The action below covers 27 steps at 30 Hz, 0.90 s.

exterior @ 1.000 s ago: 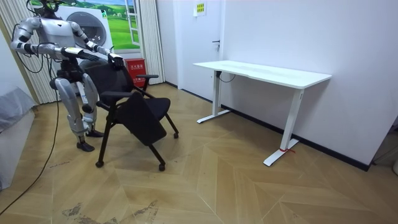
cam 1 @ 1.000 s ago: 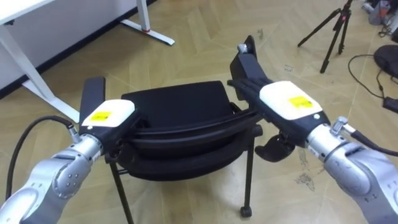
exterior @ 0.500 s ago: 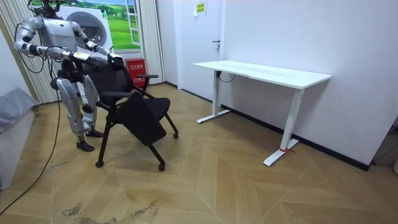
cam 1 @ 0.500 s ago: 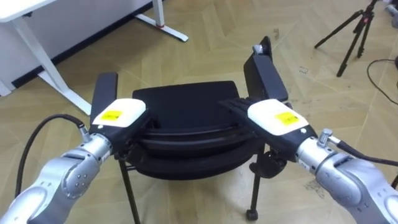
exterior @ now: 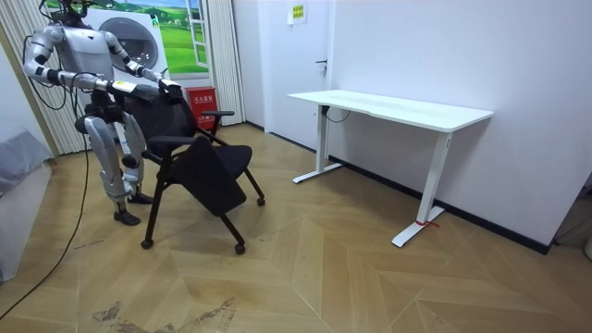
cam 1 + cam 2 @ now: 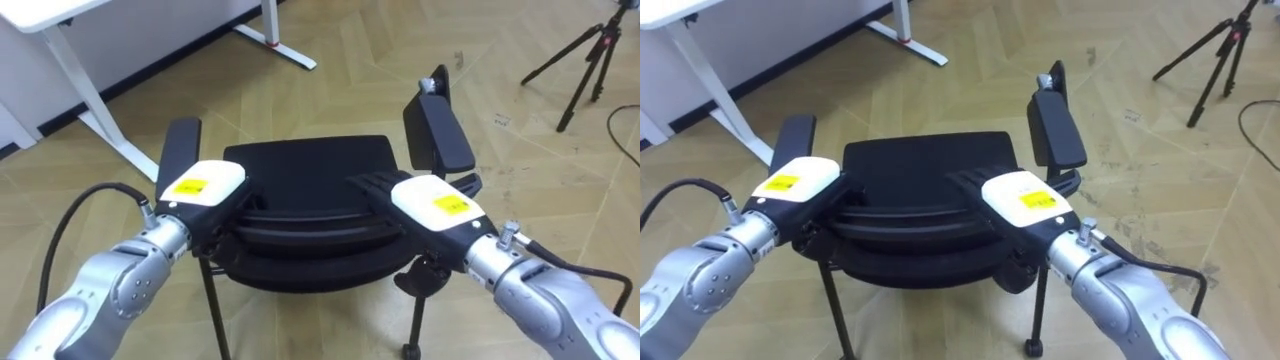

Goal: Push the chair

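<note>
Chair [image 6: 305, 175], black and on castors, stands on the wooden floor [image 5: 324, 268] directly in front of the robot and well apart from the white table [image 5: 388, 106], with its backrest [image 6: 300, 222] nearest the robot. The right hand [image 6: 432, 202] lies on the backrest's top edge with straight, released fingers [image 6: 368, 184], while the left hand [image 6: 205, 185] sits at the other end of that edge and grasps it. The risk, as I judge it, is uneven pressure from the two hands, which could swing the chair off line or let the flat right hand slip off the rim.
</note>
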### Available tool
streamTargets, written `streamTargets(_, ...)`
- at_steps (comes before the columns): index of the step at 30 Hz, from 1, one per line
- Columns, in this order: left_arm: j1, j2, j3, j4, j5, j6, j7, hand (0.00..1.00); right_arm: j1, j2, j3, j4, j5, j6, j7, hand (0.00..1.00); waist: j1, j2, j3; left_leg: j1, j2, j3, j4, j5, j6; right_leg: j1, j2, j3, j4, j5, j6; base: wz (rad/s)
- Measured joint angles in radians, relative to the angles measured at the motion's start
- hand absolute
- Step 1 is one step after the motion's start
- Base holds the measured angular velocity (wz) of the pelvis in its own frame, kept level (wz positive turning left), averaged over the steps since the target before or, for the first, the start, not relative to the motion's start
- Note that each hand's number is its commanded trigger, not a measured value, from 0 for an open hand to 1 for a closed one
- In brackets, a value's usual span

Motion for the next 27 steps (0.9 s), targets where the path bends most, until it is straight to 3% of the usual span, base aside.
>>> streamTargets(7,0.016,-0.006,-0.006,-0.037,0.012,0.004,-0.019,1.0,0.003,0.001,-0.003,-0.002,0.0,-0.001,0.004,0.0,0.007,0.02,0.0009,-0.006,0.001,-0.01,0.003,0.0,0.0,0.001,-0.002,-0.009,-0.002,0.0,0.0,0.04)
streamTargets(15,0.057,-0.006,-0.005,-0.099,0.044,0.011,-0.023,1.0,0.015,0.001,-0.013,0.014,0.004,-0.011,-0.018,0.0,0.006,0.023,-0.0002,-0.016,-0.001,-0.002,0.006,0.0,0.0,0.0,-0.003,-0.011,-0.01,0.0,0.0,0.04)
streamTargets(16,0.064,-0.007,-0.005,-0.106,0.05,0.012,-0.022,1.0,0.023,0.002,-0.019,0.014,0.004,-0.011,-0.02,0.12,0.006,0.023,-0.0004,-0.018,-0.001,-0.002,0.006,0.0,0.0,0.0,-0.003,-0.011,-0.011,0.0,0.0,0.07)
streamTargets(18,0.073,-0.007,-0.005,-0.117,0.052,0.012,-0.024,1.0,0.038,0.002,-0.034,0.013,0.005,-0.023,-0.02,0.95,0.007,0.021,-0.0015,-0.018,-0.001,-0.002,0.006,0.0,0.0,0.0,-0.004,-0.012,-0.011,0.0,0.0,0.02)
streamTargets(19,0.081,-0.007,-0.004,-0.126,0.056,0.014,-0.024,1.0,0.046,0.005,-0.042,0.012,0.009,-0.03,-0.02,1.0,0.008,0.021,-0.0019,-0.018,-0.001,-0.002,0.006,0.0,0.0,0.001,-0.004,-0.012,-0.011,0.0,0.0,0.0)
streamTargets(27,0.105,-0.003,-0.003,-0.169,0.057,0.016,-0.06,1.0,0.101,0.03,-0.087,0.015,0.012,-0.063,-0.051,1.0,0.007,0.018,-0.0041,-0.018,-0.001,-0.011,0.007,0.0,0.0,0.002,-0.003,-0.012,-0.011,0.0,0.0,0.0)
